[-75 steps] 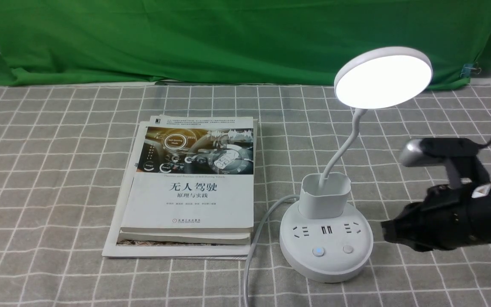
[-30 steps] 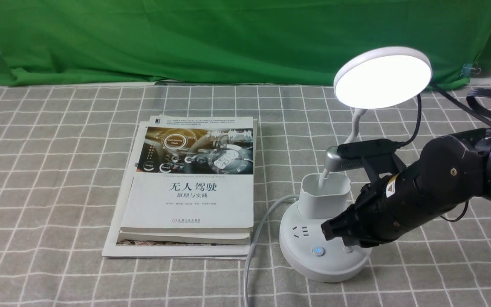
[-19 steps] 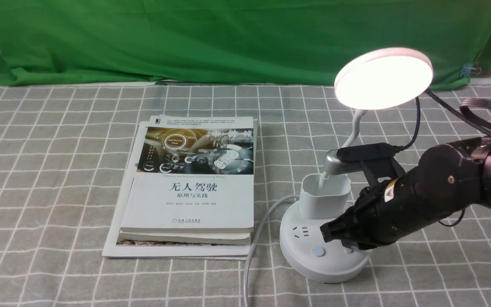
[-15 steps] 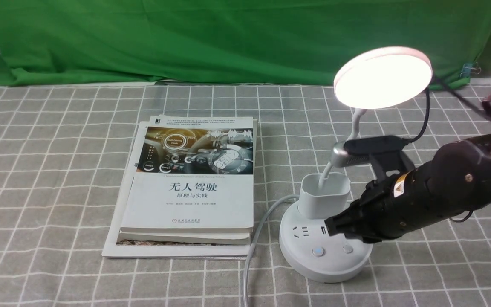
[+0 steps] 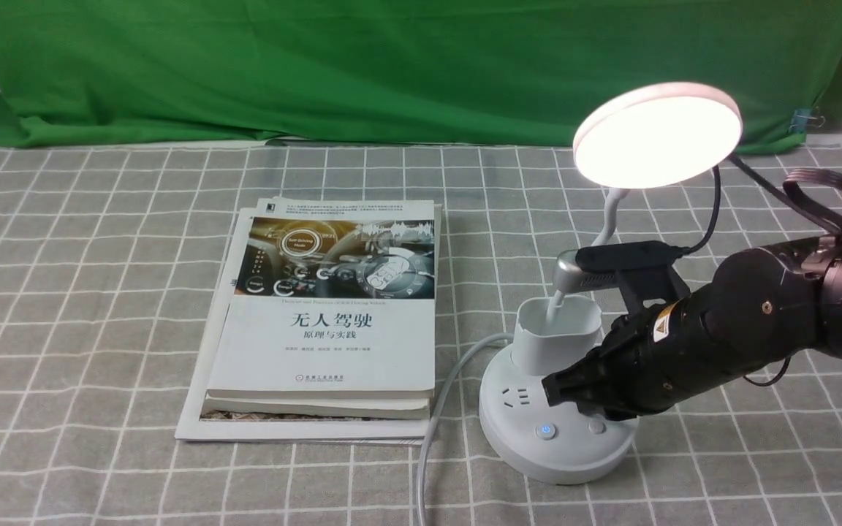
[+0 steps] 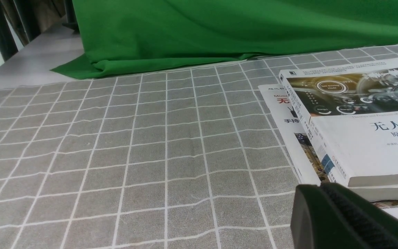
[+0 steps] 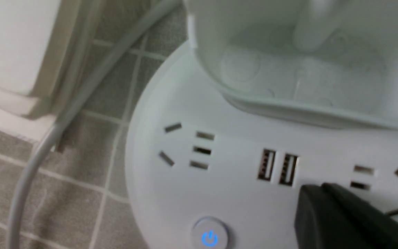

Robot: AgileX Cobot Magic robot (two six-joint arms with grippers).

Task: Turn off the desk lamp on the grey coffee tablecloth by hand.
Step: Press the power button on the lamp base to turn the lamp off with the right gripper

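The white desk lamp stands on the grey coffee tablecloth (image 5: pixel 99 307) at the right. Its disc head (image 5: pixel 656 136) is lit with a warm glow. Its round base (image 5: pixel 531 449) carries sockets, a blue-lit power button (image 5: pixel 546 431) and a second plain button (image 5: pixel 596 427). My right gripper (image 5: pixel 558 391), the black hand, is shut and holds nothing. Its tip sits low over the base, just behind the plain button. In the right wrist view the tip (image 7: pixel 311 193) is beside the USB ports, and the blue button (image 7: pixel 209 237) is apart from it. My left gripper (image 6: pixel 320 193) is shut and empty, near the books.
A stack of books (image 5: pixel 330 321) lies left of the lamp, also in the left wrist view (image 6: pixel 358 117). The lamp's grey cord (image 5: pixel 435 409) runs forward between books and base. A green cloth (image 5: pixel 392 66) hangs at the back. A blue clip (image 5: pixel 801 118) sits far right.
My right arm came in from the right to the lamp base, dipped, lifted briefly, then dropped back toward the plain button. The lamp's light turned from cool white to warm and stays on.
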